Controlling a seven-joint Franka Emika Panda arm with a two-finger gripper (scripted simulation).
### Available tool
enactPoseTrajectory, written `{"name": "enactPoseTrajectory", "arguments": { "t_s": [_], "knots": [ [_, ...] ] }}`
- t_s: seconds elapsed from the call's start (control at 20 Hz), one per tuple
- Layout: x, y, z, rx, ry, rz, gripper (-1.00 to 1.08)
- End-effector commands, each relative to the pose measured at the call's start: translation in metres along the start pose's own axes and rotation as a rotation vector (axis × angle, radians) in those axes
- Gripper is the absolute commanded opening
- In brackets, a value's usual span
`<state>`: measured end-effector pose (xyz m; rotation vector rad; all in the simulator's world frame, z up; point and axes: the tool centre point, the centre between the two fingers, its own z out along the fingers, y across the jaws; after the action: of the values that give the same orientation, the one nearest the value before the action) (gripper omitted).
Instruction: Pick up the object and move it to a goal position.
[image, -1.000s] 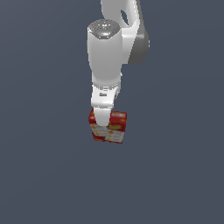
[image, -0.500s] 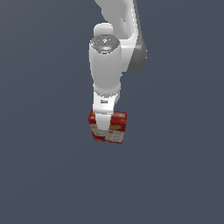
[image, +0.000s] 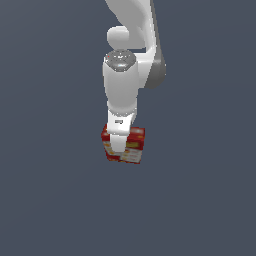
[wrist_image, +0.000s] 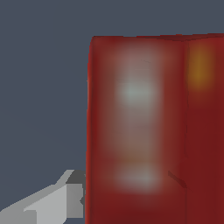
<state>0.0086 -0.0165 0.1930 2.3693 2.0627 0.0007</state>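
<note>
The object (image: 134, 145), a small red carton with white and yellow label panels, stands upright on the dark grey floor. My gripper (image: 121, 143) reaches straight down over it, open, with its jaws astride the carton. One white finger (image: 117, 142) lies against the carton's near face in the exterior view. In the wrist view the object (wrist_image: 144, 127) is a blurred red wall close up. A single grey finger (wrist_image: 65, 202) sits right beside its edge there. The other finger is hidden behind the carton.
The white arm (image: 122, 80) rises above the carton and out of the frame. Plain dark grey floor (image: 50, 200) surrounds the carton on all sides. No goal marker shows.
The arm has come straight down, bringing the wrist closer to the carton and the fingers lower along its sides. The carton has stayed where it was.
</note>
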Motion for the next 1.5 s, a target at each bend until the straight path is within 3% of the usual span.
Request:
{"name": "enactPoseTrajectory", "arguments": {
  "t_s": [0.0, 0.75, 1.1, 1.45],
  "knots": [
    [0.0, 0.0, 0.001, 0.0, 0.0, 0.0, -1.0],
    [-0.003, -0.011, -0.005, -0.001, -0.001, 0.0, -1.0],
    [-0.01, -0.04, -0.019, 0.0, -0.001, 0.001, -1.0],
    [-0.021, -0.085, -0.042, 0.0, -0.002, 0.002, -1.0]
  ]
}}
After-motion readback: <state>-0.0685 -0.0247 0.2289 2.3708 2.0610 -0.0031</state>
